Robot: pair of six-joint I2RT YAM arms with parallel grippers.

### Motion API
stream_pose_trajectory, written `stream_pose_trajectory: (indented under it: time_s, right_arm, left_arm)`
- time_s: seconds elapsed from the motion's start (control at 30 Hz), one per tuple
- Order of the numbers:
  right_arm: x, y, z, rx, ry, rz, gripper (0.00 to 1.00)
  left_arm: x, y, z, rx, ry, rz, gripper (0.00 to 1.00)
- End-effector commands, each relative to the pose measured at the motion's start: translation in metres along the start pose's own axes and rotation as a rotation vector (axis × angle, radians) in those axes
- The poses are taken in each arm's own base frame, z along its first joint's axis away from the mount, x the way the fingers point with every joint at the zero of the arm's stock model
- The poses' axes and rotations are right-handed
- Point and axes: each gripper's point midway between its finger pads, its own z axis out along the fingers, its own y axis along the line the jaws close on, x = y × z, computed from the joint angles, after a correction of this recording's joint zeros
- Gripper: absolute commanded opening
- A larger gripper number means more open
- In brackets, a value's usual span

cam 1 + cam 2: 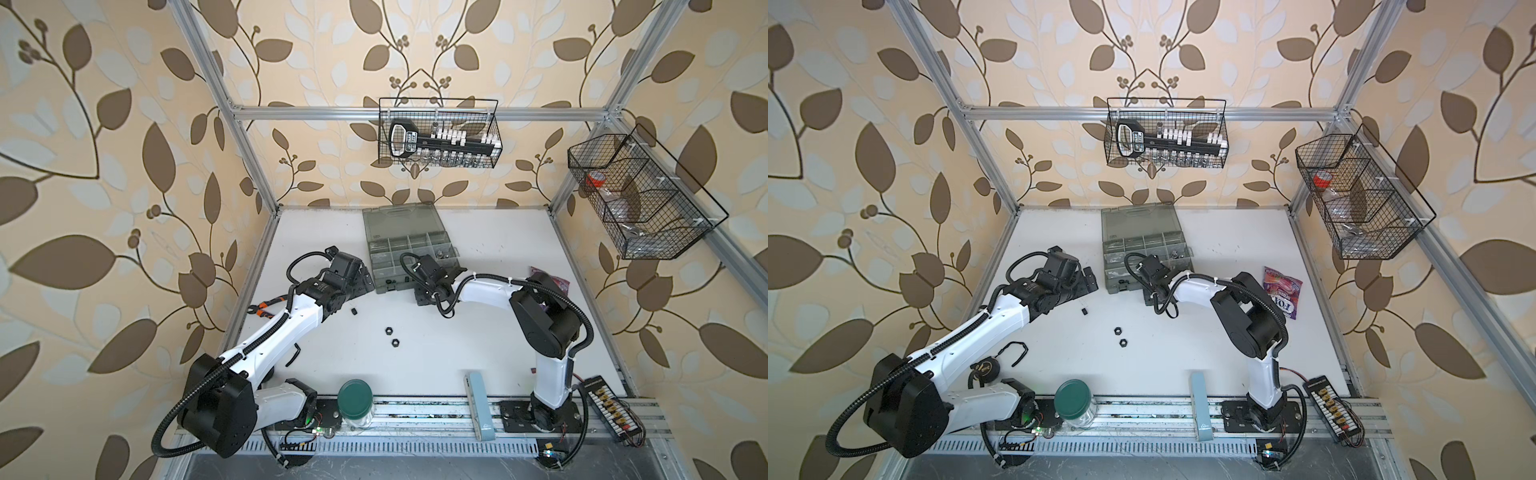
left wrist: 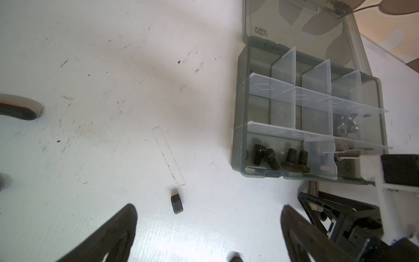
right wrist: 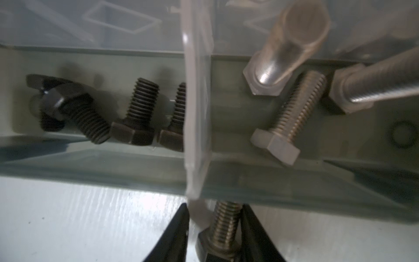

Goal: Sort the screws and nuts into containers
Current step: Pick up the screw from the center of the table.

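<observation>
The grey organizer case (image 1: pixel 409 249) lies open at the table's middle back. Its containers hold black screws (image 2: pixel 281 158), silver screws (image 3: pixel 292 118) and silver nuts (image 2: pixel 347 127), each kind apart. My right gripper (image 3: pixel 215 205) is at the case's front wall, closing on a silver screw (image 3: pixel 224 224) that lies on the table just outside it, also seen in the left wrist view (image 2: pixel 314 187). My left gripper (image 2: pixel 208 207) hangs open left of the case, over a small black hex piece (image 2: pixel 176 204). Two black nuts (image 1: pixel 389 331) (image 1: pixel 394 342) lie on the table in front.
A green-lidded jar (image 1: pixel 354 399) and a pale blue box (image 1: pixel 480 409) stand at the front edge. A candy bag (image 1: pixel 1281 291) lies right of the right arm, orange-handled pliers (image 1: pixel 266 309) at the left edge. Wire baskets (image 1: pixel 436 133) (image 1: pixel 640 195) hang on the frame.
</observation>
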Motion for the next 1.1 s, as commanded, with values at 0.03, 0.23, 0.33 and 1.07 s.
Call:
stream_pose_trajectory:
  time_s: [0.03, 0.23, 0.33, 1.07]
  right_arm:
    - [0.007, 0.012, 0.007, -0.062, 0.049, -0.059, 0.33]
    - [0.019, 0.024, -0.001, -0.091, 0.082, -0.160, 0.33]
    - [0.026, 0.024, 0.001, -0.084, 0.102, -0.177, 0.26]
    - [0.034, 0.035, 0.005, -0.056, 0.158, -0.253, 0.04]
  left_arm:
    - [-0.002, 0.006, 0.000, -0.020, -0.005, -0.014, 0.99]
    - [-0.002, 0.007, 0.000, -0.023, -0.008, -0.014, 0.99]
    - [-0.003, 0.006, 0.000, -0.023, -0.008, -0.014, 0.99]
    - [-0.005, 0.004, 0.000, -0.023, -0.012, -0.012, 0.99]
